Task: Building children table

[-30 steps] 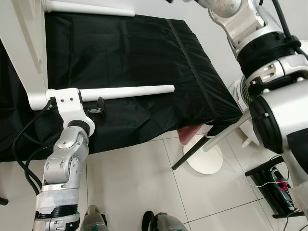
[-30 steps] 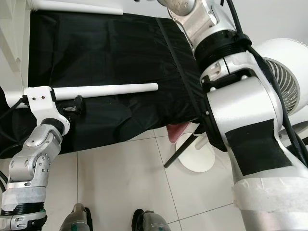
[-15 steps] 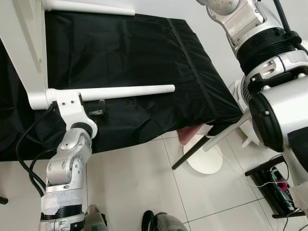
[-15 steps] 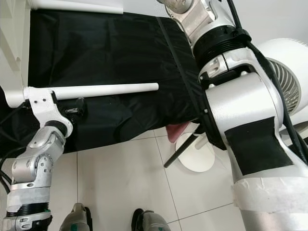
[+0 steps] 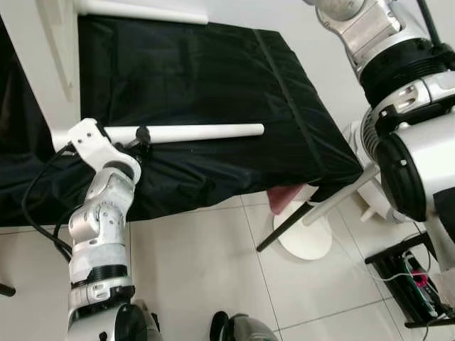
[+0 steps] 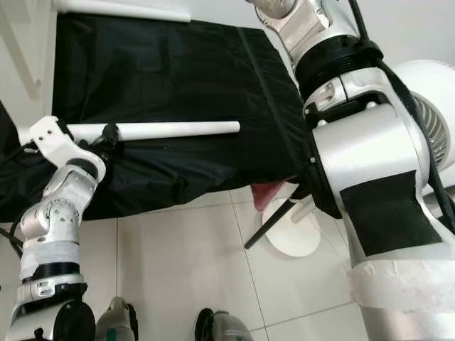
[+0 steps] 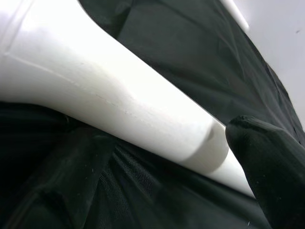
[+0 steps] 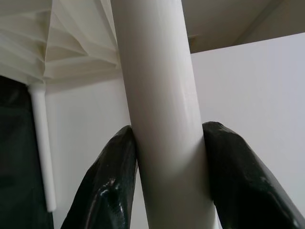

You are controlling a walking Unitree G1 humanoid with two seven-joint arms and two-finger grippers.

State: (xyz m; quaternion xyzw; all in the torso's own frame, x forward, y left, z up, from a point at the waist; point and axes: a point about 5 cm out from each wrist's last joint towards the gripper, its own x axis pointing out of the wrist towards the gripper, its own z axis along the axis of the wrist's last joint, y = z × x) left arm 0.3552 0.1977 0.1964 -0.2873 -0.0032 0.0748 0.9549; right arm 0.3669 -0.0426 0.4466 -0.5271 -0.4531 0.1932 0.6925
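Observation:
A white children's table lies on its side on a black cloth (image 5: 213, 71). Its tabletop (image 5: 43, 64) stands upright at the left, and two round white legs stick out to the right. My left gripper (image 5: 142, 133) is at the base of the lower leg (image 5: 206, 131), open, with one black finger (image 7: 267, 162) beside the leg (image 7: 119, 109). My right arm (image 5: 398, 64) reaches up past the top edge. In the right wrist view, my right gripper (image 8: 169, 130) is shut on a white leg (image 8: 162, 95). The upper leg (image 5: 142, 11) lies along the cloth's far edge.
The black-covered surface ends at a front edge above the tiled floor (image 5: 199, 270). A white fan with a round base (image 5: 302, 238) and a black slanted bar (image 5: 284, 227) stand at the right. A low black rack (image 5: 409, 277) is at the far right. My feet (image 5: 242, 330) show at the bottom.
My left gripper has moved across from the cloth beside the lower leg to the leg itself. The whole picture has shifted slightly right.

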